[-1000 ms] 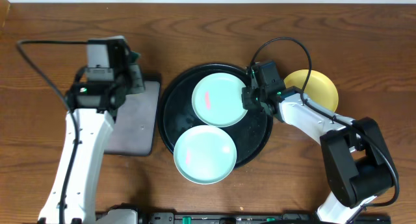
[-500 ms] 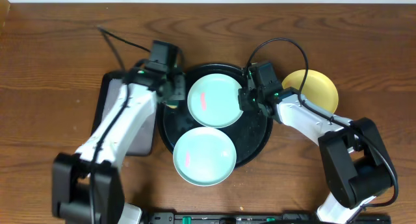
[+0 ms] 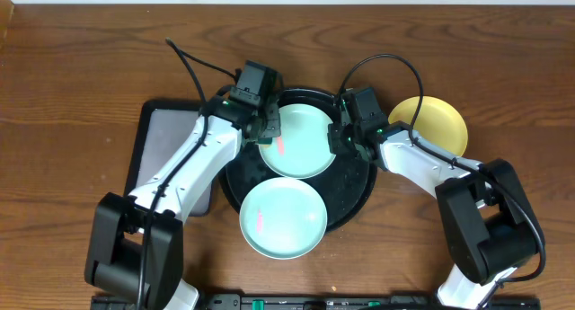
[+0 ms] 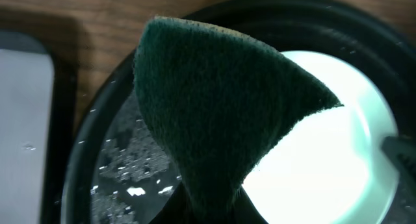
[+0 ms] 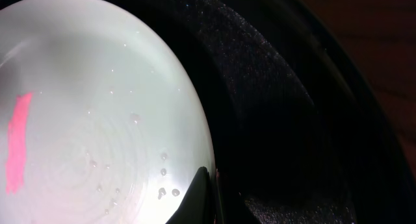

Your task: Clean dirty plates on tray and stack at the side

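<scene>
The round black tray holds two mint plates. My right gripper is shut on the right rim of the upper plate; in the right wrist view one dark finger lies on the wet plate, which has a pink smear. My left gripper is shut on a dark green sponge hanging over that plate's left edge. The lower mint plate has a faint pink smear and overhangs the tray's front rim. A yellow plate lies on the table right of the tray.
A rectangular black tray with a grey inside lies left of the round tray, partly under my left arm. Water drops lie on the round tray's floor. Black cables loop above both wrists.
My left arm has swung right from the rectangular tray, carrying the sponge to the upper mint plate's left edge. The right gripper has kept its hold on the plate's rim.
</scene>
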Tool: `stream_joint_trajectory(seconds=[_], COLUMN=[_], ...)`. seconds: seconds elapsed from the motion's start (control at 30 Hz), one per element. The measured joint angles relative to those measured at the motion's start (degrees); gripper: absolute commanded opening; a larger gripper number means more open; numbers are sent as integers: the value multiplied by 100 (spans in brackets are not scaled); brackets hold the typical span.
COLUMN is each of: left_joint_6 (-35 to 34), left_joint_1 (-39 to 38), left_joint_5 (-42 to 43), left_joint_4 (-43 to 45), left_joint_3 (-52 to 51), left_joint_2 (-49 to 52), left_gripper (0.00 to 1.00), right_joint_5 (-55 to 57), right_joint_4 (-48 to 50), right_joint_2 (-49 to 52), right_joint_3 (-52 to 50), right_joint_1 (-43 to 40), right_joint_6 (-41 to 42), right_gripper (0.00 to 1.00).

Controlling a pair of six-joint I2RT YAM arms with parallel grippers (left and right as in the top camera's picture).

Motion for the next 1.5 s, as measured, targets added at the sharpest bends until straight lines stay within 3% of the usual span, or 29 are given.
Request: stream_joint_trajectory(seconds=[0.63, 1.5], left_joint_6=[-376, -415], left_joint_1=[-243, -297], left_joint_5=[0, 96], left_joint_4=[487, 911], left_joint_3=[-33, 13], left_joint_2=[79, 1497], left_gripper=[7, 8], right_joint_5=[0, 0], right_joint_4=[0, 4], right_joint_2=[0, 2], right_joint_3=[0, 0], right_joint_1=[0, 0], right_joint_6=[22, 24], right_gripper=[1, 1])
